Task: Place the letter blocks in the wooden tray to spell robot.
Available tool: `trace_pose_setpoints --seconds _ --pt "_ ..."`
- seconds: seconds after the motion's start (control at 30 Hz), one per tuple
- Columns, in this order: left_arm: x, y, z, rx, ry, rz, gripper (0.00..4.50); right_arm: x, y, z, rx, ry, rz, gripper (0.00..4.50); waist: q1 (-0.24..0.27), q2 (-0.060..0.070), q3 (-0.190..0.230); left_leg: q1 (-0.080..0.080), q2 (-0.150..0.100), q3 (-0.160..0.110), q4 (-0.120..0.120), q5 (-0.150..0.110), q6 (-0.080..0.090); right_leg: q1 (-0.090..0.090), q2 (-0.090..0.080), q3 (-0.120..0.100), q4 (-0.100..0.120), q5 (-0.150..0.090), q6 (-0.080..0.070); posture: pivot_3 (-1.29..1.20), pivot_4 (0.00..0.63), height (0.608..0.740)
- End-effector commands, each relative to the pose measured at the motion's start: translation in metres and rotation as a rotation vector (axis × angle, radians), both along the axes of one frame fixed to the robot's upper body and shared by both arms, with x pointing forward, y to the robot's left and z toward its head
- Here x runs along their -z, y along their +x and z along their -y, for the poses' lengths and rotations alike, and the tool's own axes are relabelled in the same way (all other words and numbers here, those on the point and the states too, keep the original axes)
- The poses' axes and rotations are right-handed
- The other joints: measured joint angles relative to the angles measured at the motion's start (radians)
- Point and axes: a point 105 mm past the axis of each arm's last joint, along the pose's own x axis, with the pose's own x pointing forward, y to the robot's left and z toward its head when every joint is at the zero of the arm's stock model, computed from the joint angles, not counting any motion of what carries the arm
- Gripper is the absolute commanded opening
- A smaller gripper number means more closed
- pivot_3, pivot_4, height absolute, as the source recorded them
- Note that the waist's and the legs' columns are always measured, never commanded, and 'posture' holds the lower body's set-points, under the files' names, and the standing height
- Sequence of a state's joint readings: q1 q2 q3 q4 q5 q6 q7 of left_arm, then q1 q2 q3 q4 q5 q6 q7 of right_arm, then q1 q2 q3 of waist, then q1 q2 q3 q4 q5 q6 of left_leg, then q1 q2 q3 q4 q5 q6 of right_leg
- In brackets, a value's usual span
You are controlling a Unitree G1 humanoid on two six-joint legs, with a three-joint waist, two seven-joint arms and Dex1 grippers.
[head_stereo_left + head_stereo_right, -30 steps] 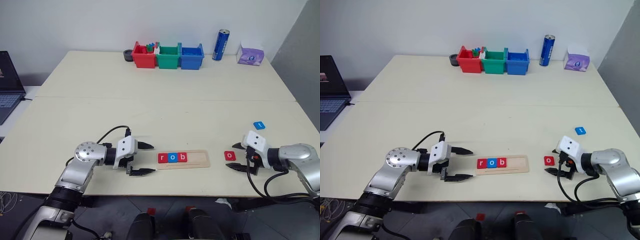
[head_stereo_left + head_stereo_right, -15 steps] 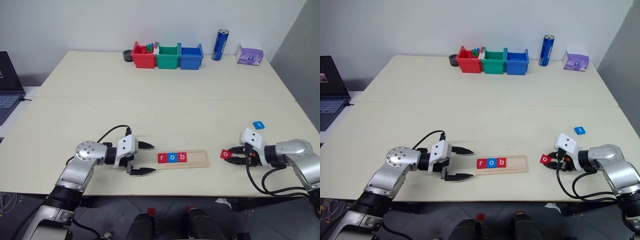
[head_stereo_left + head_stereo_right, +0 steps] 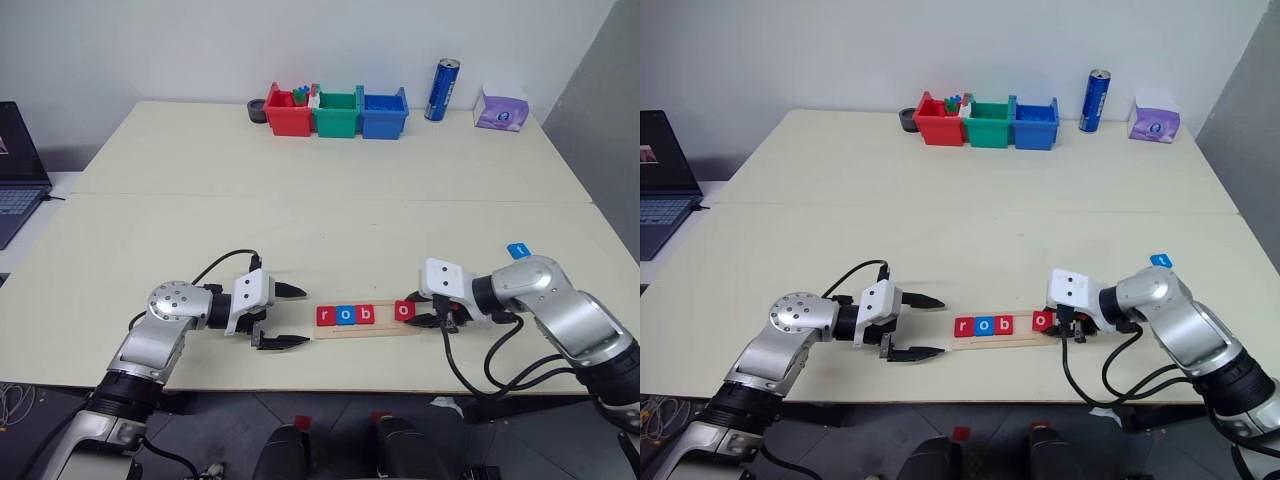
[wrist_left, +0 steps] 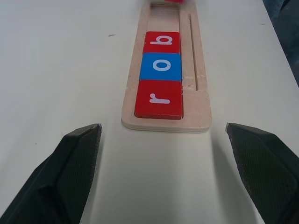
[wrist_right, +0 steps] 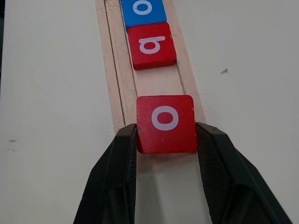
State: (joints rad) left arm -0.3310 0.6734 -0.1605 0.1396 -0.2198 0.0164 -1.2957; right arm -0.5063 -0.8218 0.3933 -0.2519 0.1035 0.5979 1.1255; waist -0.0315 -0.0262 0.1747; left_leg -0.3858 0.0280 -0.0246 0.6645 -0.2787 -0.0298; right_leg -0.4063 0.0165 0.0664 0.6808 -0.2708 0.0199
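The wooden tray (image 3: 390, 326) lies near the table's front edge with a red r (image 4: 159, 99), a blue o (image 4: 161, 66) and a red b (image 4: 161, 42) in a row at its left end. My right gripper (image 5: 166, 140) is shut on a red o block (image 5: 166, 123), holding it over the tray's right part, a gap away from the b (image 5: 151, 45). A blue t block (image 3: 517, 250) lies on the table to the right. My left gripper (image 3: 288, 316) stands open just left of the tray's end, holding nothing.
Red (image 3: 288, 113), green (image 3: 336, 113) and blue (image 3: 383, 113) bins stand at the table's far edge, with a blue can (image 3: 441, 90) and a purple tissue pack (image 3: 500, 108) to their right. A laptop (image 3: 15, 170) sits off the table's left.
My right gripper shut on the red o block where it lay right of the tray, lifted it and carried it left over the tray. The left arm has stayed still.
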Motion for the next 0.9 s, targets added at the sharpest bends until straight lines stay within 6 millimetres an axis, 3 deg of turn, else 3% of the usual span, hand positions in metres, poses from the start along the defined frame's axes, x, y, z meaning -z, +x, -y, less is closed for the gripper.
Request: trace_pose_setpoints --seconds 0.03,0.57,0.9 --pt "-0.007 -0.001 0.003 0.014 -0.002 0.044 4.5 -0.006 0.004 -0.007 -0.02 -0.009 0.029 1.44 0.0 0.0 0.0 0.0 0.0 0.0 0.0 0.0 0.0 0.0 0.0 0.0 0.0 0.0 0.0 0.0 0.15 0.74" --pt "-0.007 -0.001 0.007 0.009 -0.01 0.058 4.5 0.0 0.005 -0.028 -0.09 -0.012 -0.007 1.44 0.0 0.0 0.0 0.0 0.0 -0.001 0.0 0.0 0.0 0.0 0.0 -0.001 0.0 0.0 0.0 0.0 0.15 0.74" --pt "-0.005 -0.001 0.006 0.009 -0.008 0.058 4.5 0.001 0.008 -0.029 -0.098 -0.027 -0.006 1.44 0.0 0.0 0.0 0.0 0.0 -0.001 0.0 0.0 0.0 0.0 0.0 -0.001 0.0 0.0 0.0 0.0 0.15 0.74"
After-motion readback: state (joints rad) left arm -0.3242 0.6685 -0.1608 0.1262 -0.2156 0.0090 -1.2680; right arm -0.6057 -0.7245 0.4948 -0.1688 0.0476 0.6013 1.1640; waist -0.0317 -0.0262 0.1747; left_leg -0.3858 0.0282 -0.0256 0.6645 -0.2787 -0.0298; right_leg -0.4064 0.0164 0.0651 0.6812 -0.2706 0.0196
